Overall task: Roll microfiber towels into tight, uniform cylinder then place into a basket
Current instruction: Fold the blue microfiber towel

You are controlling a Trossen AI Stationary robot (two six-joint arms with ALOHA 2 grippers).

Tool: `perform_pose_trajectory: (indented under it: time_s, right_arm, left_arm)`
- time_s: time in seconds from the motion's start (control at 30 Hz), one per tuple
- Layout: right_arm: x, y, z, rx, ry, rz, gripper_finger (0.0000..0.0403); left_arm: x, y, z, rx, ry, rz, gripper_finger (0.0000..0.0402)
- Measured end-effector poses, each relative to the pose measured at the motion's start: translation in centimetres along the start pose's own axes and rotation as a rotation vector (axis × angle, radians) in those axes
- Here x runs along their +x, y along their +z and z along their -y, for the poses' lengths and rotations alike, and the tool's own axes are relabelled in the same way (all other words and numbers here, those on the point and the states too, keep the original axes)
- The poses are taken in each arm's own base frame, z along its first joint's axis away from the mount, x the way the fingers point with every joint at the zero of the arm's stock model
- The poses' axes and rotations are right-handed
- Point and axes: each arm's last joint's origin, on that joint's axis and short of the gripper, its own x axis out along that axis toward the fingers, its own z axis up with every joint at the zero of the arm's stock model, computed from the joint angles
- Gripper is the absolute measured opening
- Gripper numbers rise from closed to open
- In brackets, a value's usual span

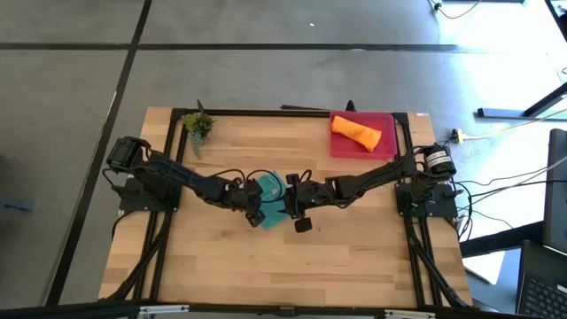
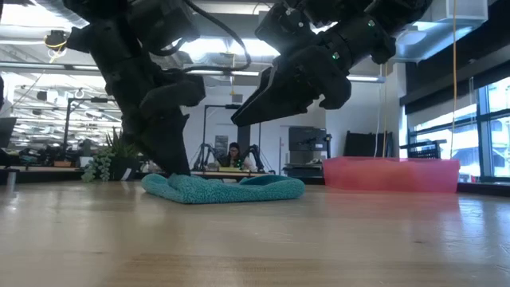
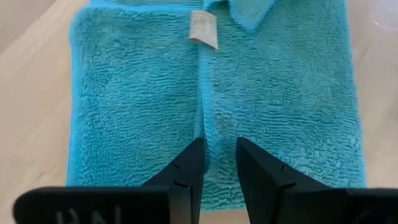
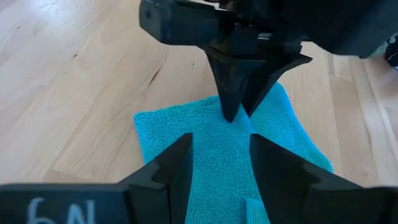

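The teal towel [image 1: 273, 188] lies flat and folded on the middle of the table; it also shows in the low view [image 2: 227, 188]. A crease [image 3: 202, 93] runs down its middle and a white label [image 3: 203, 29] sits near its far end. My left gripper [image 3: 218, 149] is down on the towel near its near edge, its fingers almost together. My right gripper [image 4: 219, 149] is open and hovers above the towel's other end, touching nothing. The orange towel [image 1: 356, 133] lies rolled in the pink basket [image 1: 390, 146] at the back right. My left gripper has its two fingertips [image 4: 235, 111] on the teal towel's top layer, near the end of the middle crease [image 3: 203, 127] by the towel's edge. The fingers come steeply from above. They seem to pinch a small ridge of cloth. The towel lies flat on the table.
A small green plant [image 1: 199, 124] stands at the table's back left. The basket [image 2: 390, 174] stands to the towel's right in the low view. Bare wood lies toward the near edge. A person [image 2: 235, 155] sits far behind the table.
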Motion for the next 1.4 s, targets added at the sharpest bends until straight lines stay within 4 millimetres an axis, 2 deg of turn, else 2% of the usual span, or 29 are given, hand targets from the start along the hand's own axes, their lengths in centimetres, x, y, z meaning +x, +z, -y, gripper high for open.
perform_pose_trajectory:
  time_s: [0.27,0.63,0.83,1.13,1.4]
  right_arm:
    - [0.0,0.0,0.0,0.020,0.000,-0.001,0.0159]
    - [0.0,-0.3,-0.1,0.040,0.008,-0.036,0.0159]
    - [0.0,-0.3,-0.1,0.045,0.009,-0.038,0.0159]
    - [0.0,-0.2,-0.1,0.045,0.006,-0.026,0.0159]
    - [0.0,-0.2,-0.1,0.045,0.005,-0.023,0.0159]
  left_arm:
    - [-0.4,-0.1,0.6,0.048,-0.007,0.021,0.0006]
    - [-2.8,-0.2,0.6,-0.019,-0.010,0.034,0.0001]
    - [-2.0,-1.0,0.5,-0.039,0.007,-0.054,0.0000]
    - [-1.8,-1.0,0.6,-0.040,-0.003,-0.062,0.0002]
    - [-1.8,-1.1,0.7,-0.043,-0.020,-0.076,0.0037]
